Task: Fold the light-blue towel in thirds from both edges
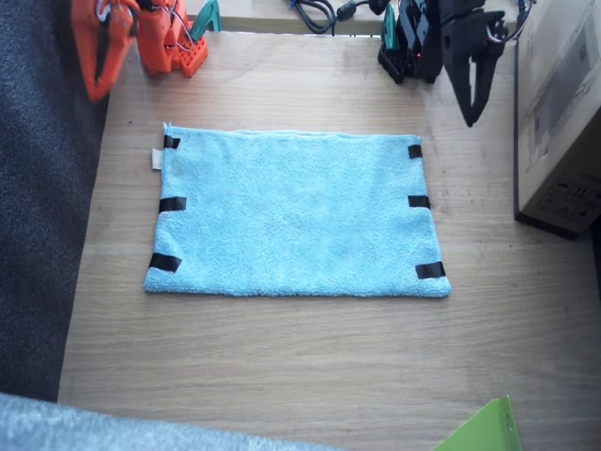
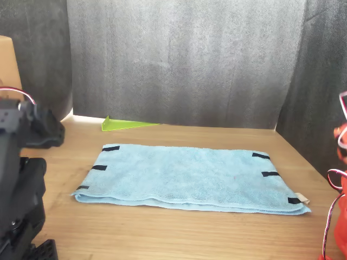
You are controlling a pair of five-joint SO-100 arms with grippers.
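Green sheet (image 1: 484,430): corner only, cropped.
Light-blue towel (image 1: 296,214): flat, unfolded.
Left gripper (image 1: 472,89): jaws together.
Right gripper (image 1: 97,56): cropped, state unclear.

My orange right arm (image 1: 141,38) is folded at the far edge of the tabletop. Its orange two-finger claw (image 1: 97,86) hangs downward past that edge, jaws together, holding nothing. My black left arm (image 1: 423,38) is folded at the opposite far corner. Its black two-finger claw (image 1: 472,113) points down, its tips above the tabletop, jaws together and empty. In the front view, only parts of both arms show.
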